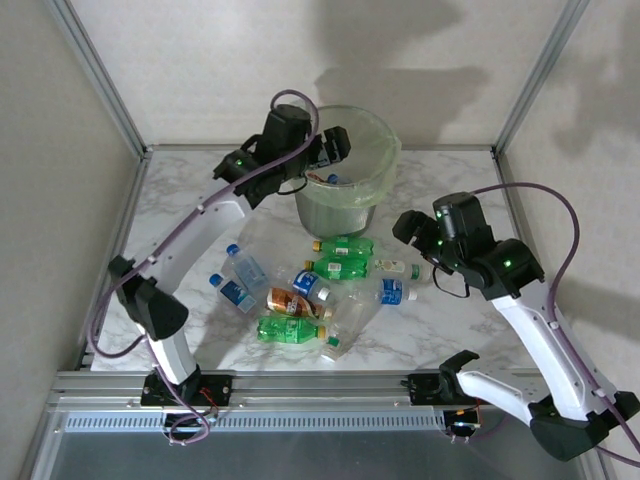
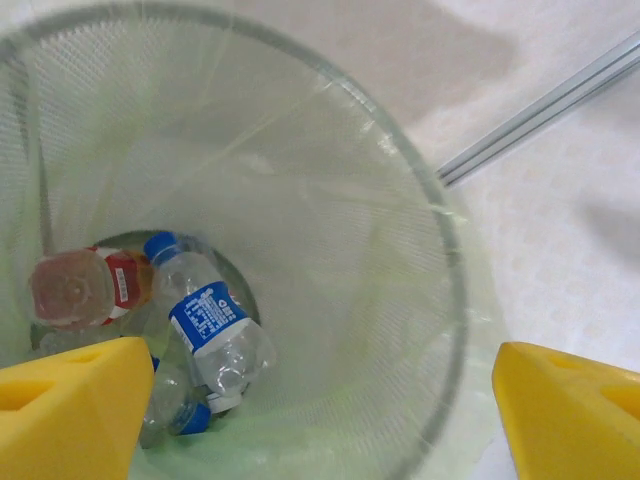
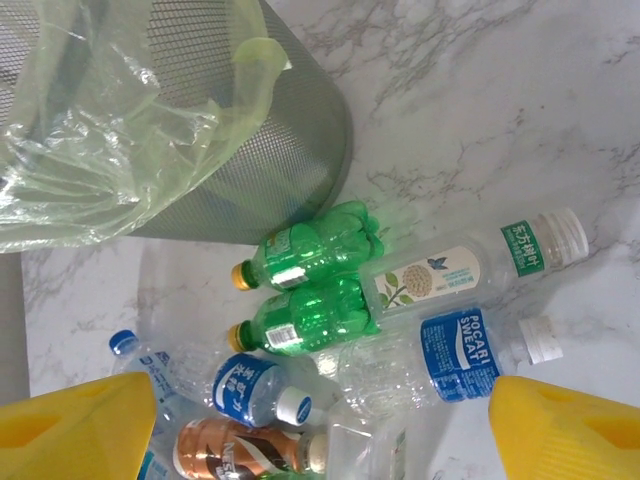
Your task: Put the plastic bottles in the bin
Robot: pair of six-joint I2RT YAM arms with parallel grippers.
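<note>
From above, the left gripper (image 1: 335, 150) hangs over the bin (image 1: 385, 140), and the right gripper (image 1: 408, 228) sits beside the plastic bottles (image 1: 340, 265) heaped just in front of it. On the left wrist we see pads (image 2: 60, 410) spread and holding nothing, with a blue-labelled bottle (image 2: 215, 335) lying at the bottom. On the right wrist the pads (image 3: 70, 430) are wide apart above the touching green bottles (image 3: 310, 290), so we could pinch two or send one rolling.

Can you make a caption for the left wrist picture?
Left gripper, jaws open, over the bin with bottles at the bottom.

High rear overview; wrists close above bin (image 2: 340, 200), bottles (image 3: 310, 322).
</note>
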